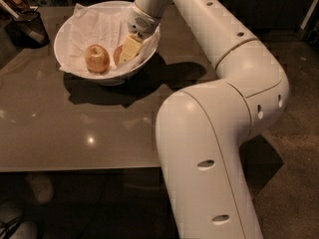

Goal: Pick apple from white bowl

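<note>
The gripper (127,50) sits inside the white bowl (109,77) at the bench's (75,128) eleven o'clock, hiding most of the apple (117,55); whether it grips cannot be told.

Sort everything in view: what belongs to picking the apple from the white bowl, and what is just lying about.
Job: redder apple; white bowl; gripper, down in the bowl at that apple.
Lying about: paler apple beside it; paper lining; dark utensil cup; table.

Dining or break-room look: glossy brown table (75,131), utensil cup (29,28) left of pincer (127,50), pincer inside paper-lined white bowl (107,75), speckled floor (299,113) to its right.
</note>
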Robot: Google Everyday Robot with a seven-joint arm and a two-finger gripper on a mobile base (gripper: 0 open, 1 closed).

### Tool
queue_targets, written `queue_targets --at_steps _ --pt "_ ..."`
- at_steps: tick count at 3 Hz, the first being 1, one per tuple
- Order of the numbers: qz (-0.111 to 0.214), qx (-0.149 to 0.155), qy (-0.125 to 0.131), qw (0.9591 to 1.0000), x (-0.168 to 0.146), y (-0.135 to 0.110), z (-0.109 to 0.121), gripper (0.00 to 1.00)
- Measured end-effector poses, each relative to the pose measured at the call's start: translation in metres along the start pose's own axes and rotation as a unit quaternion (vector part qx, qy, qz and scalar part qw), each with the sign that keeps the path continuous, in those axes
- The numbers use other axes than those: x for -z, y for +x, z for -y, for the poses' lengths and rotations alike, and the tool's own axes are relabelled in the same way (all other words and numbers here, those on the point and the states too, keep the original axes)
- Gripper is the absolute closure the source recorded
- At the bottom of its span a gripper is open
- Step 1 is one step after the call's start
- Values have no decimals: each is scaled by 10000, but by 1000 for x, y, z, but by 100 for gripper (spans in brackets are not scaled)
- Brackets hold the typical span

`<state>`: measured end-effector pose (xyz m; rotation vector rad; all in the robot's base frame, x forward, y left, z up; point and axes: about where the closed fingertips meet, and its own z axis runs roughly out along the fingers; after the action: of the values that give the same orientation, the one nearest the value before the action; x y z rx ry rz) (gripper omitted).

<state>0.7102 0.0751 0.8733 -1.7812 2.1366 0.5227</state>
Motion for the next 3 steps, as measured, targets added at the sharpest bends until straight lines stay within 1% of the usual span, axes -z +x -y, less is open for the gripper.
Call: queue_targets --at_steps 1,2,3 --pt "-12 -27 -13 10000 -3 2 1 29" --pt "-11 -27 -12 10000 -3 2 1 48" --pt "-11 -27 -12 10000 -3 2 1 71"
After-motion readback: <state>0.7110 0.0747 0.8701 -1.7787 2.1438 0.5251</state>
